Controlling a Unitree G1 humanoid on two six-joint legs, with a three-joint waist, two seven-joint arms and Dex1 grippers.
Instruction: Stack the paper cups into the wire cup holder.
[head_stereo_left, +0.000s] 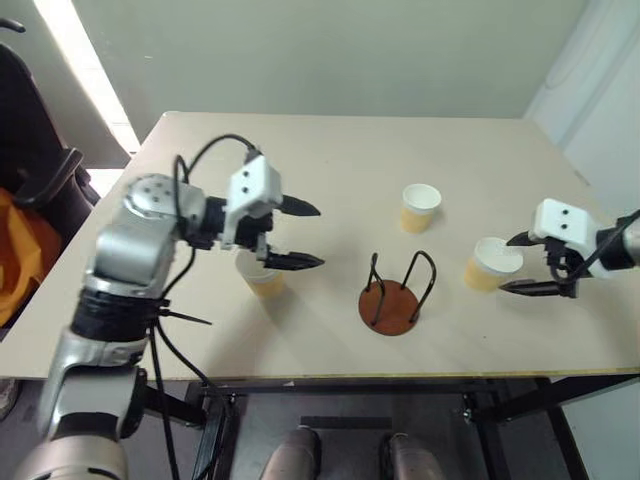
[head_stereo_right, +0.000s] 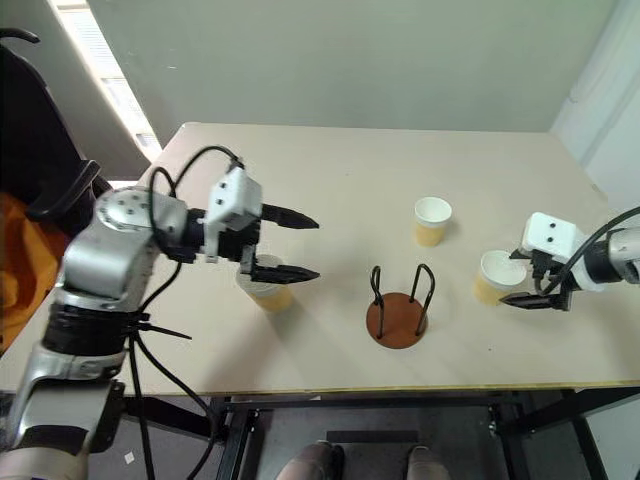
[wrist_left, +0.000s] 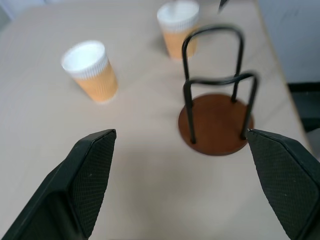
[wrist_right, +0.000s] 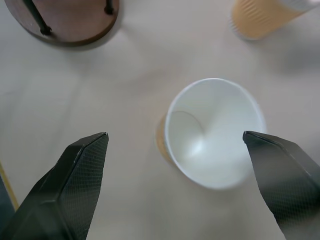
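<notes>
I see three tan paper cups (head_stereo_left: 420, 207) upright on the tabletop (head_stereo_left: 330, 160), black-wire cup holder (head_stereo_left: 397, 290) empty. Right pincer (head_stereo_left: 522, 264) released, straddling nearest cup (wrist_right: 212, 131) for pickup; left pincer (head_stereo_left: 305, 235) released, raised.

three paper cups on the table (head_stereo_left: 330, 140): one at the left (head_stereo_right: 268, 291), one at the back (head_stereo_left: 420, 207), one at the right (head_stereo_left: 492, 264), one wire cup holder (head_stereo_left: 397, 293) with two wire loops, two grippers, left (head_stereo_left: 300, 235) and right (head_stereo_left: 522, 264)
</notes>
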